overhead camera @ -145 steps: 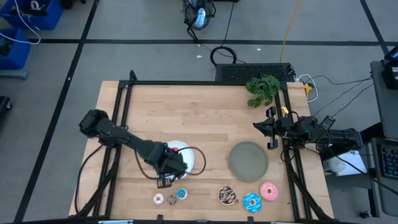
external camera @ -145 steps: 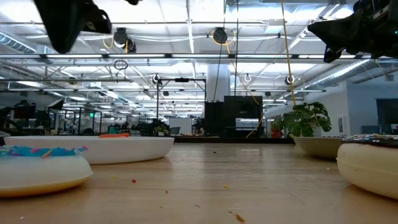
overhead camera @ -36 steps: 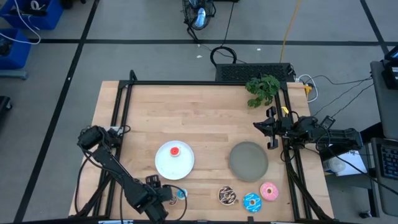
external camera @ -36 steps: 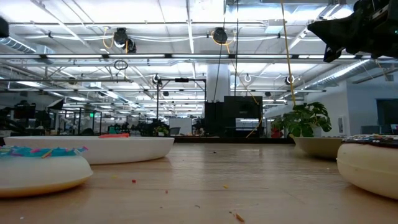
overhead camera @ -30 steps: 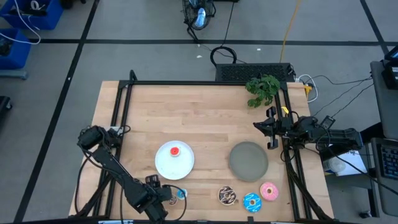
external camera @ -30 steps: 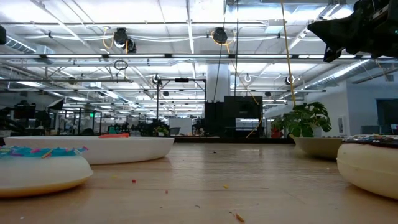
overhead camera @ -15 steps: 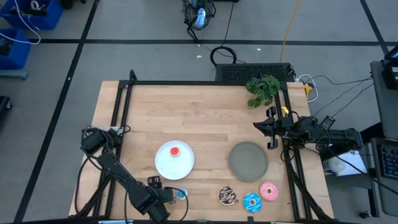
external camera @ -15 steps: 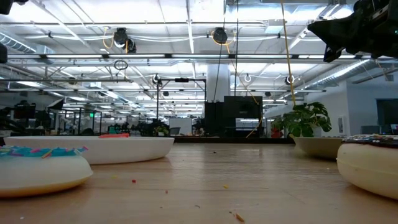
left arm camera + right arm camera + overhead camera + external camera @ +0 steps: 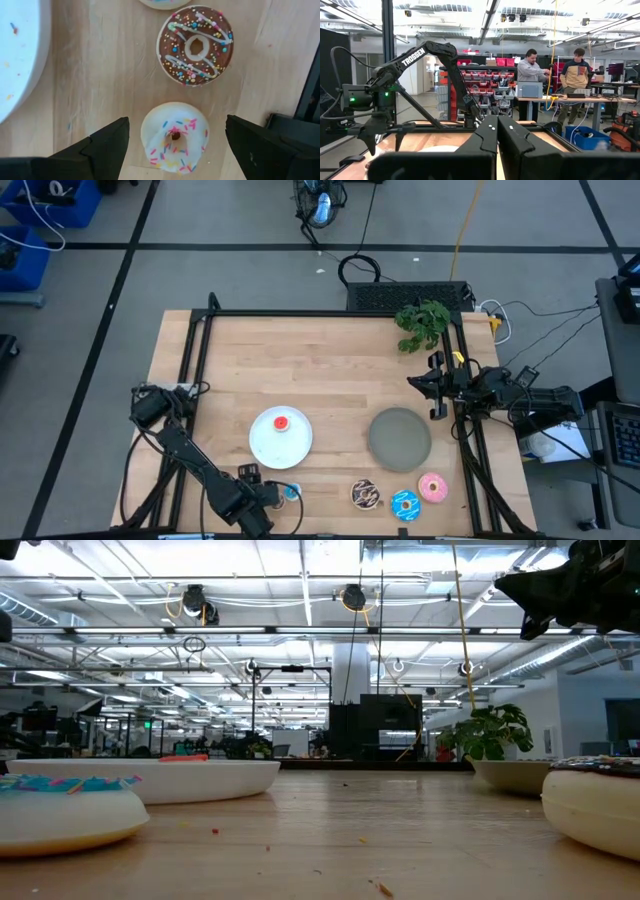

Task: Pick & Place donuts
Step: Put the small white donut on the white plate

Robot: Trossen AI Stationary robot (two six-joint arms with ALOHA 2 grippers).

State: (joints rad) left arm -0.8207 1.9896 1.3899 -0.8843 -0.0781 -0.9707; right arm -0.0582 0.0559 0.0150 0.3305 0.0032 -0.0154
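wooden table (image 9: 320, 380), 6 o'clock edge: left gripper (image 9: 175, 137) spread wide astride pink-white donut (image 9: 174, 136); descend centred, avoid brown donut (image 9: 197, 45); right gripper (image 9: 497, 131) shut, idle, 3 o'clock.

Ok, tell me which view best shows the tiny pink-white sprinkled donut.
The left wrist view: the tiny pink-white sprinkled donut fills the space between the open left gripper fingers. In the high view the arm hides it; the low and right wrist views don't show it.
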